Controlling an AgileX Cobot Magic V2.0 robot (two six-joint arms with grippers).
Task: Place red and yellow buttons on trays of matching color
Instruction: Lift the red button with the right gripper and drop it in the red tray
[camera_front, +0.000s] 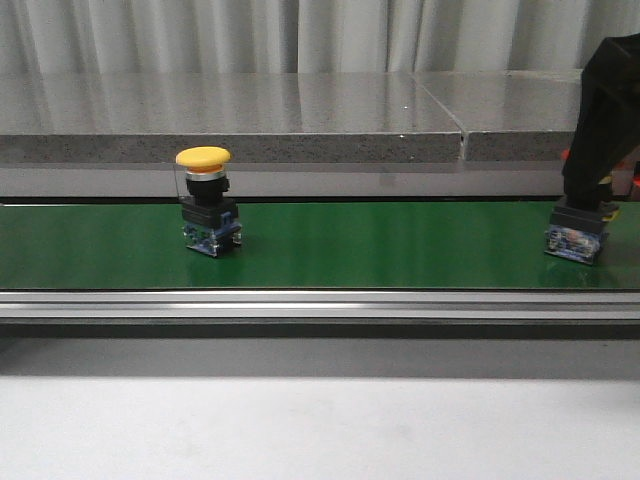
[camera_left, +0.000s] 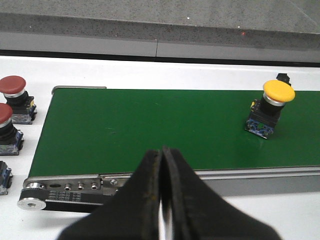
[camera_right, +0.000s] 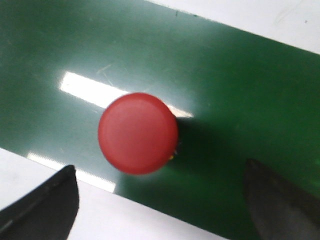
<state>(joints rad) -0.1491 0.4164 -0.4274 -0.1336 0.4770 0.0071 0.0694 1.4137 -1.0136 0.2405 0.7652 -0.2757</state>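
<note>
The right gripper (camera_right: 160, 200) hangs directly over a red mushroom-head push button (camera_right: 138, 133) that stands on the green conveyor belt (camera_front: 380, 245) near its right end. In the right wrist view the two fingers (camera_right: 47, 200) are spread wide, one on each side of the red cap, with belt showing between each finger and the button; nothing is gripped yet. From the front, the arm hides the cap, and only the button's black body and blue contact block (camera_front: 574, 240) show beneath it.

The yellow mushroom-head push button (camera_front: 204, 200) stands upright further left on the belt, well apart from the red one. The left gripper (camera_left: 162, 200) is pressed closed with nothing between its fingers, held short of the belt's near edge. Beside the belt's end, in the left wrist view, two more red buttons (camera_left: 12, 92) sit on the white surface. No tray appears in any view.

The main risk lies in the grasp. The button is tall, with a broad smooth cap over a narrow base, so it probably tips easily. If one finger touches before the other, it could push the button over or slide it along the belt. The button seems slightly off centre between the fingers, though the steep angle makes this hard to judge. Closing on the domed cap rather than the body could let the button slip out.
</note>
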